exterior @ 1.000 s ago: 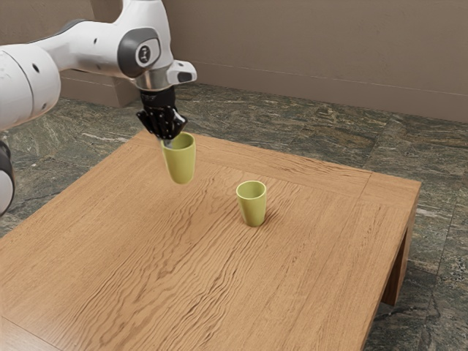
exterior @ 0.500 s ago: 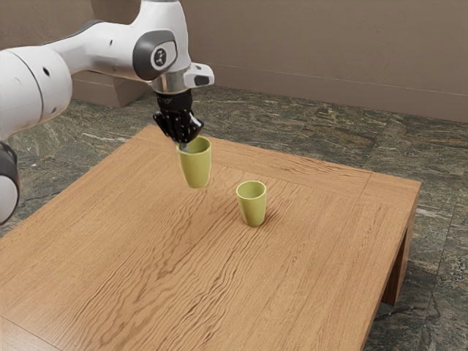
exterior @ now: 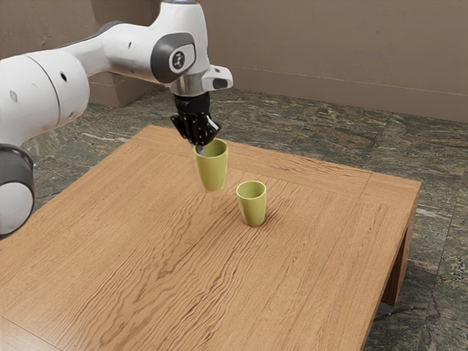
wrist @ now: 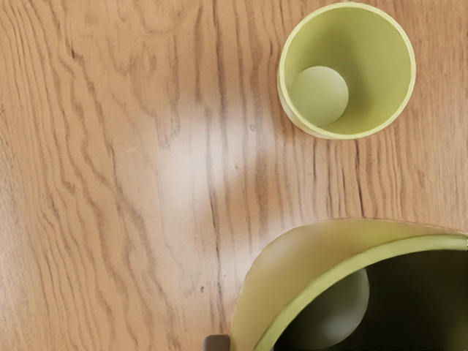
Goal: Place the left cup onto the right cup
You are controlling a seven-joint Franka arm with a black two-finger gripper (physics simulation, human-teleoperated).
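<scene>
Gripper [exterior: 200, 144], black and two-fingered, was closed on the rim of the left cup [exterior: 211, 167], holding it upright in the air above the table [exterior: 131, 278]. From the wrist view, the left cup [wrist: 314, 270] sat just under the hand, mouth up, with the right cup [wrist: 346, 69] near it but apart. On the exterior view, the right cup [exterior: 251, 203] stood upright on the wood, lower than the left cup and toward the exterior view's right. A marbled floor [exterior: 307, 124] lay beyond the table.
</scene>
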